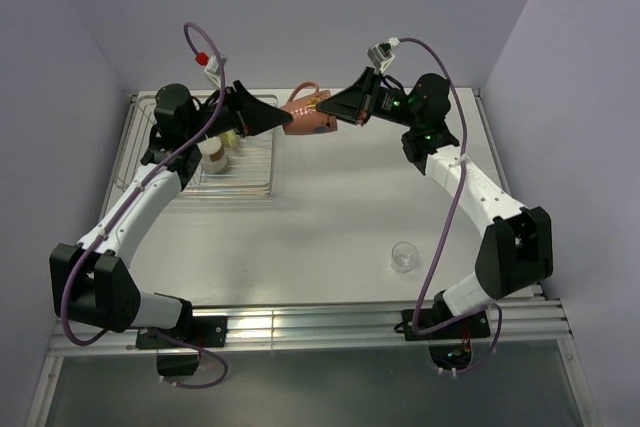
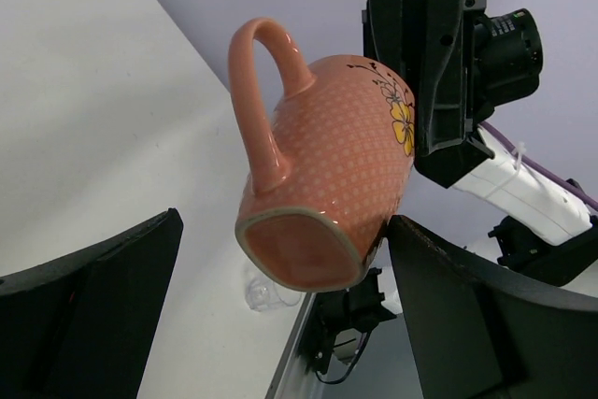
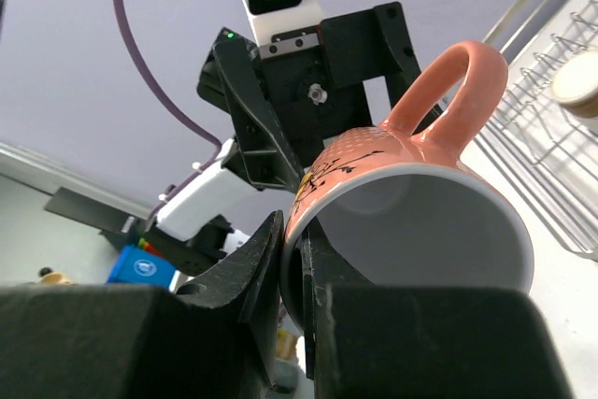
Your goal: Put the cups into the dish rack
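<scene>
Salmon-pink mug (image 1: 308, 113) is hanging on its side in the air over the table's (image 1: 330, 217) far edge, just right of the dish rack (image 1: 130, 162). The right gripper (image 1: 330, 109) is pinching its rim, one finger inside and one outside. The left gripper (image 1: 284, 119) is gaping wide, its fingers flanking the mug's base. A pale yellow mug (image 1: 213, 154) is standing in the rack, and a clear glass tumbler (image 1: 404, 256) is sitting near the table's front edge, toward the right.

The salmon-pink mug (image 1: 308, 115), white inside, hangs tipped on its side, rim nipped in the right pincer (image 3: 297, 263), beside the wire dish rack (image 1: 255, 193). A pale cup (image 1: 213, 155) sits in it; a clear tumbler (image 1: 404, 256) stands on the counter (image 1: 330, 217).
</scene>
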`<state>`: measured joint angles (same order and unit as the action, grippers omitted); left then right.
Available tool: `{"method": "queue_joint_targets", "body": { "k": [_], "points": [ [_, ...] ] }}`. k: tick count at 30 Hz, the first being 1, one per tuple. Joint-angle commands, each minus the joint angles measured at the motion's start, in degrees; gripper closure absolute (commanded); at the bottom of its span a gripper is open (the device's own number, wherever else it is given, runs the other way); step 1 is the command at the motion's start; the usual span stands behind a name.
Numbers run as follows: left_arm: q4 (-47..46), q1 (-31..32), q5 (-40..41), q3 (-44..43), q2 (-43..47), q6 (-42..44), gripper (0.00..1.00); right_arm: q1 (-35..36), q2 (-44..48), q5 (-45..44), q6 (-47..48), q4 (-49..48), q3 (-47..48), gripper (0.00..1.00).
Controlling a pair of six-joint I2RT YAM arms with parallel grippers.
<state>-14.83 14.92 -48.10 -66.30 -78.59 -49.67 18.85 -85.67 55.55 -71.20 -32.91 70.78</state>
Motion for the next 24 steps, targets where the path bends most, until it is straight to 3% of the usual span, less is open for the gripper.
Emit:
{"method": "queue_joint_targets", "body": {
  "k": [1,20,23,24],
  "points": [
    [-5.2,1.1,-1.0,-1.0,-0.7,-1.5,0.01,0.6,0.3,0.8,-6.0,-13.8,1.1,1.0],
    [-12.7,4.1,-2.0,0.1,-3.2,-6.6,0.03,3.1,-4.0,-0.4,-10.1,-19.3,3.4,1.0],
    [-12.8,4.1,-1.8,0.5,-3.1,-6.6,0.12,3.5,-4.6,-0.1,-10.0,-19.4,3.2,1.0],
    [-12.8,4.2,-1.8,0.5,-3.2,-6.7,0.24,3.5,-4.8,0.1,-10.0,-19.7,3.1,1.0]
  ]
}}
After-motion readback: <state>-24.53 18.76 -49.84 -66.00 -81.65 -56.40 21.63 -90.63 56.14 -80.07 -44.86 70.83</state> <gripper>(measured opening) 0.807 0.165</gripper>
